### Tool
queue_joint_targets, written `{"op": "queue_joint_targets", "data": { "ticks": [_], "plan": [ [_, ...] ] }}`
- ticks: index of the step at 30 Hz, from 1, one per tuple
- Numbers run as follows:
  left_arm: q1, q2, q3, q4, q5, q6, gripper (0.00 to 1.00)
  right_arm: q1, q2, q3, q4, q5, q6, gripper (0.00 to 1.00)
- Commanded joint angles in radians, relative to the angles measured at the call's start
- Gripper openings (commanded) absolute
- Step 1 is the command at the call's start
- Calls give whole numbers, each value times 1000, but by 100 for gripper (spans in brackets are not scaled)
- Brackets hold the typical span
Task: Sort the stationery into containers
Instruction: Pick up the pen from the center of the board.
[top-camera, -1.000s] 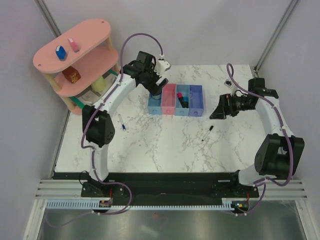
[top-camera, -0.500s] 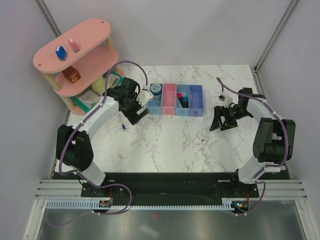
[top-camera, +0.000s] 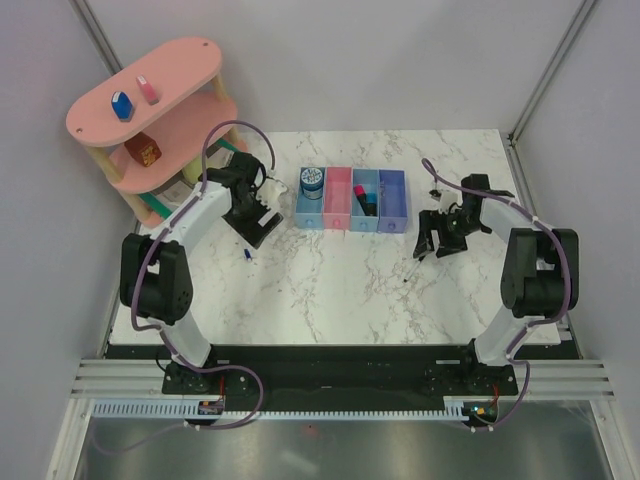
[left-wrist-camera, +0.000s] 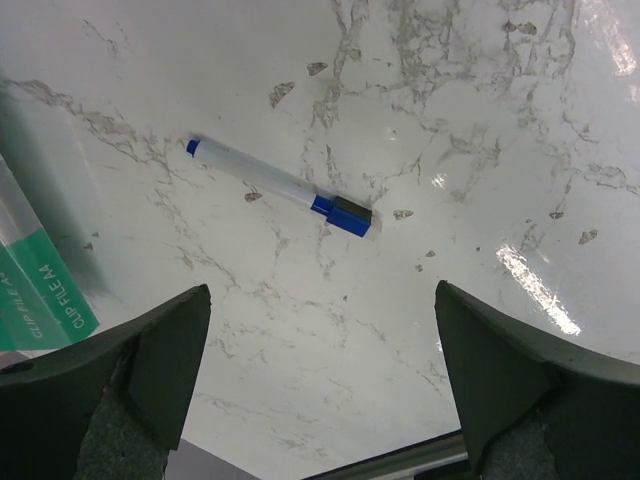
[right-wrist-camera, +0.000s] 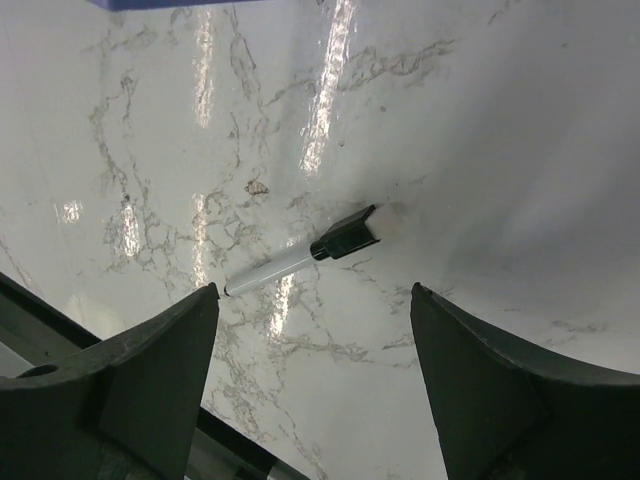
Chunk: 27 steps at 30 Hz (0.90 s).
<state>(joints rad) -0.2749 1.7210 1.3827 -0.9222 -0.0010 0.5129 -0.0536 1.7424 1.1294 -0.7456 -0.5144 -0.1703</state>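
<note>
In the light-blue bin (top-camera: 310, 216) the pot (top-camera: 312, 180) is now dropped off, and the left gripper (left-wrist-camera: 320, 385) and right gripper (right-wrist-camera: 312, 372), both wide open and empty, have swung over the blue pen (left-wrist-camera: 280, 187) and black pen (right-wrist-camera: 300, 260).

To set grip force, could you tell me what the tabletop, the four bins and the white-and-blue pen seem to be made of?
Tabletop: polished marble or marble-look laminate, going by grey veins and sharp glare.
Bins: likely smooth coloured plastic, with thin uniform walls.
Pen: probably glossy plastic, white barrel with blue ends.
</note>
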Motion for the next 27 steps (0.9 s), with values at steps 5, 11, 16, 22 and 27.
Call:
{"op": "queue_joint_targets", "data": {
  "ticks": [5, 11, 16, 22, 27],
  "plan": [
    [36, 49, 15, -138, 24, -86, 100, 47, -9, -60, 123, 121, 103, 81],
    [42, 57, -42, -127, 42, -94, 100, 109, -9, -89, 176, 191, 149, 71],
    [43, 83, -70, -109, 45, -105, 100, 158, 14, -86, 196, 251, 157, 59],
    [49, 158, -47, -99, 45, -142, 100, 175, 20, -82, 203, 261, 152, 37],
    [49, 222, 18, -102, 65, -186, 100, 176, 19, -86, 207, 258, 150, 29]
  ]
}}
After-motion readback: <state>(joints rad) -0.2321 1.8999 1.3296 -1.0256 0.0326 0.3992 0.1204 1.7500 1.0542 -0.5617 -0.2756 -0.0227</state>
